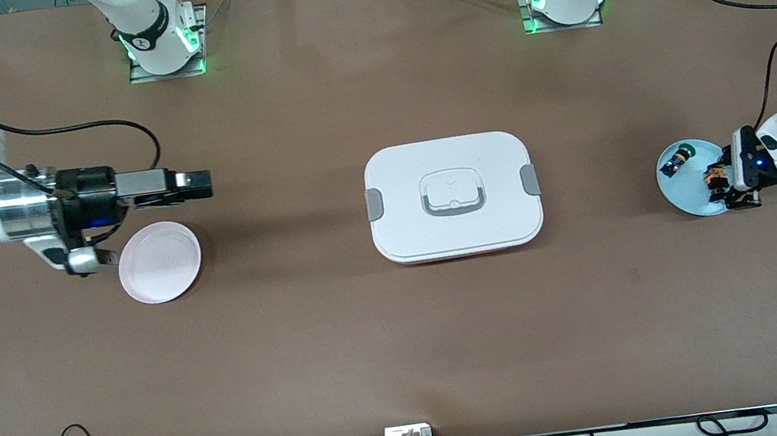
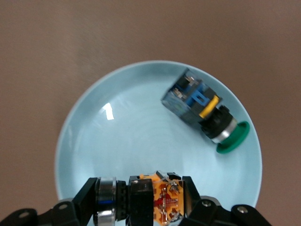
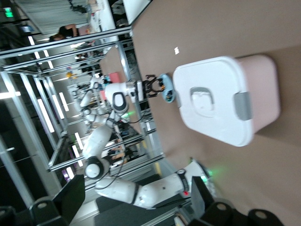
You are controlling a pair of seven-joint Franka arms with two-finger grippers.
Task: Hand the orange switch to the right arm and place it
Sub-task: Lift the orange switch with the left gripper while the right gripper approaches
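Observation:
The orange switch [image 2: 162, 201], orange and black with a round black-and-silver end, lies on its side at the rim of a light blue plate [image 2: 117, 141]. My left gripper [image 2: 141, 200] is shut on it, one finger at each end. In the front view the switch [image 1: 714, 178] and left gripper [image 1: 724, 184] are over the blue plate [image 1: 690, 200] at the left arm's end of the table. My right gripper [image 1: 197, 184] is open and empty, held level in the air beside a pink plate [image 1: 159, 264]; its fingers [image 3: 75, 200] stand wide apart.
A blue-and-black part with a green tip [image 2: 200, 110] also lies on the blue plate. A white lidded box [image 1: 452, 194] with grey latches stands mid-table between the two plates; it also shows in the right wrist view [image 3: 221, 99]. Cables run along the table's edges.

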